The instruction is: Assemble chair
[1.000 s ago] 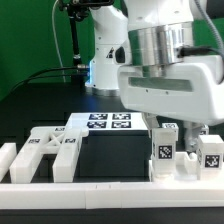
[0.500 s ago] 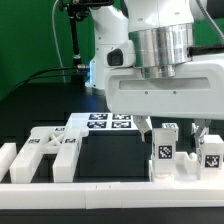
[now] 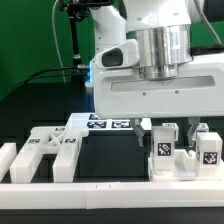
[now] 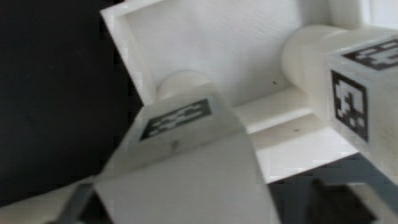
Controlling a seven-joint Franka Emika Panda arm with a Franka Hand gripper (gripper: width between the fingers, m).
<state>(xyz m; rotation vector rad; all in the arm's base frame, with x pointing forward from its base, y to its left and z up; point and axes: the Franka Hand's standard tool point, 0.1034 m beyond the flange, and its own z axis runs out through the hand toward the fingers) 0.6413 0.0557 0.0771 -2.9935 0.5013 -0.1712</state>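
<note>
The chair parts are white blocks with black-and-white tags. Two upright tagged posts (image 3: 163,150) (image 3: 208,150) stand at the exterior view's right, near the front rail. More white parts (image 3: 52,152) lie at the exterior view's left. My gripper (image 3: 165,132) hangs low over the nearer post with its fingers wide apart. In the wrist view a tagged white bar (image 4: 178,120) runs up between the fingers of the gripper (image 4: 210,205), close to one finger (image 4: 68,205), with a dark gap before the other. A white slab (image 4: 187,45) and a tagged cube (image 4: 365,85) lie beyond. The gripper is open.
The marker board (image 3: 100,123) lies flat behind the parts. A long plain white rail (image 3: 100,190) runs along the front edge. A black mat (image 3: 110,158) covers the table between the part groups. The robot base stands at the back.
The gripper hand has turned almost on the spot. The two tagged posts at the right have shifted slightly.
</note>
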